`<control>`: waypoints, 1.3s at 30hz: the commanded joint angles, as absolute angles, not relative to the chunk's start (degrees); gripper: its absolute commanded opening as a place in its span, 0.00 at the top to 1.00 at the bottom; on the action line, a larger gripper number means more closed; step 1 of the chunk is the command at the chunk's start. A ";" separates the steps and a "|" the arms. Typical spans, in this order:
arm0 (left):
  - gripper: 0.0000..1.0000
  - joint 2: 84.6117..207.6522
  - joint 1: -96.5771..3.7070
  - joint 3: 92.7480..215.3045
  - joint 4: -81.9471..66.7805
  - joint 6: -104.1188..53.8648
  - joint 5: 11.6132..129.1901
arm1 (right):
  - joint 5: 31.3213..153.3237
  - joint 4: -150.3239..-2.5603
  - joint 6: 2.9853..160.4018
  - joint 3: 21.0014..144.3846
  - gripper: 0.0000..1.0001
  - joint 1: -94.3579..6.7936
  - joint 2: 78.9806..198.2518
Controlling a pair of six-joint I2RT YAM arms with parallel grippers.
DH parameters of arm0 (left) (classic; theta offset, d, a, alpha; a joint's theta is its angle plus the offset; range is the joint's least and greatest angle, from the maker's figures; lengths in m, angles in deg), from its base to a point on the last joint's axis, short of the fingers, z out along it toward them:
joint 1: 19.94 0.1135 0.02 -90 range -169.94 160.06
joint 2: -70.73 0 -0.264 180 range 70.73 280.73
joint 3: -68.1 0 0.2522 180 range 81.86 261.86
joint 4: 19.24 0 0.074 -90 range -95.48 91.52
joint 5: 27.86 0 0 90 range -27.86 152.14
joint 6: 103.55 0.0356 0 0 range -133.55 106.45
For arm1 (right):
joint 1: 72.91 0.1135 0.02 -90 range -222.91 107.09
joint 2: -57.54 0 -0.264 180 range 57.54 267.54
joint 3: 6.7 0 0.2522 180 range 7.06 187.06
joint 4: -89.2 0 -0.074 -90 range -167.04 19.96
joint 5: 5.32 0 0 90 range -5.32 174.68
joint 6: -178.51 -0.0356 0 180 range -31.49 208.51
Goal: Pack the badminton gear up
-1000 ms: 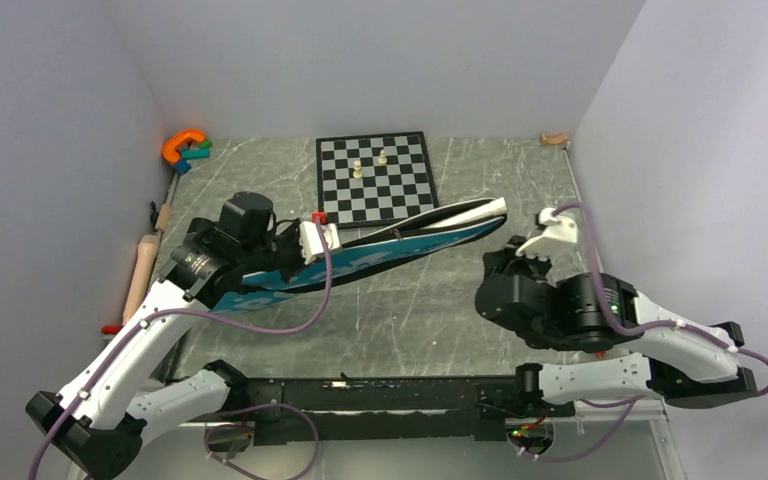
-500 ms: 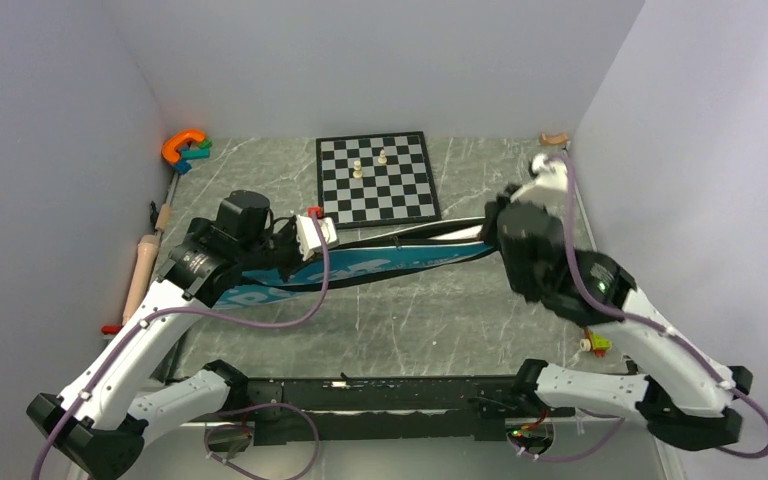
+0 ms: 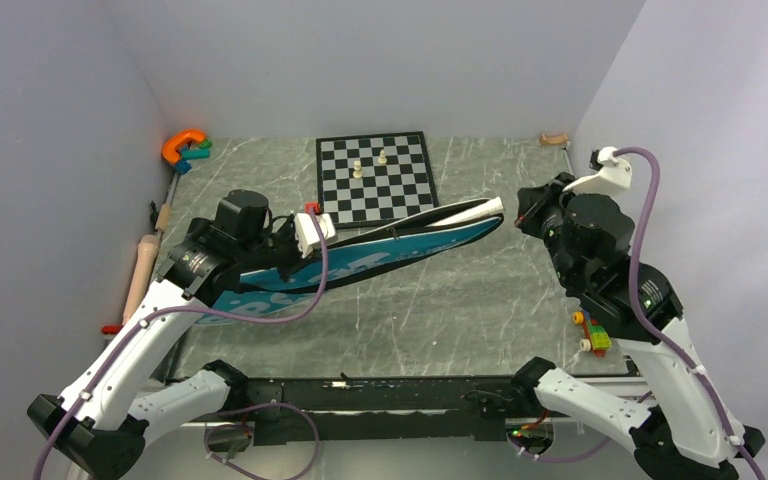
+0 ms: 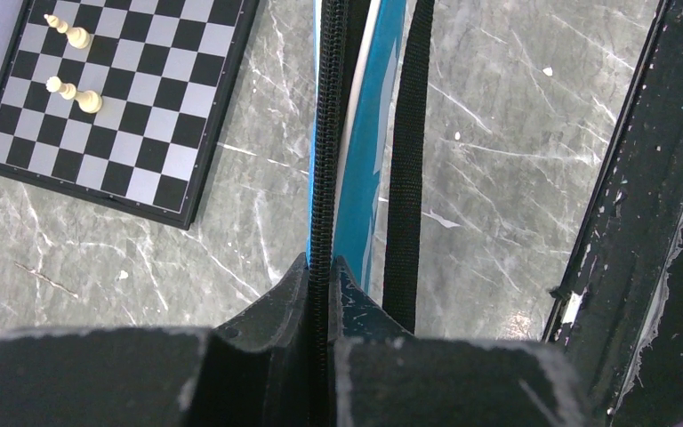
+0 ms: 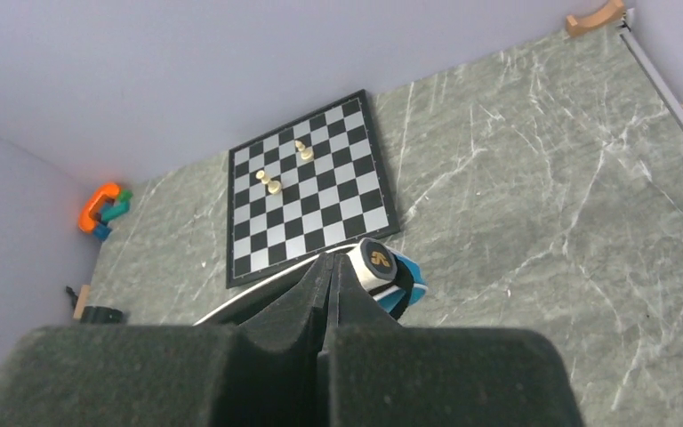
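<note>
Operator: Where is the bag [image 3: 400,248]?

Spotter: Slanting across the middle of the top view, from lower left up to the right. Its thin end is to the right of the board's [image 3: 375,178] lower right corner, and a white handle [image 5: 378,259] end pokes out there.

Operator: Left hand [image 4: 322,276]?

Spotter: Pressed together on the bag's zipper [image 4: 327,133] edge, pinching it. The bag stands on edge, with a black strap [image 4: 406,133] running along its right side in the wrist view.

Operator: Right hand [image 5: 329,267]?

Spotter: Fingers pressed together, nothing showing between them. It sits at the right of the top view, just beside the bag's thin end. Whether it touches, I cannot tell.

Operator: Board?

Spotter: Flat on the table [image 3: 440,310], with two pale pieces [image 3: 358,169] on it.
</note>
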State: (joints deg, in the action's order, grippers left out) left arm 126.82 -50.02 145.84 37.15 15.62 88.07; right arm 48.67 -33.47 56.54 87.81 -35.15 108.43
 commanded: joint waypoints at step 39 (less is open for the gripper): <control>1.00 126.45 -49.82 150.53 30.50 13.28 93.47 | 75.69 -37.17 47.95 72.23 1.00 -47.42 108.25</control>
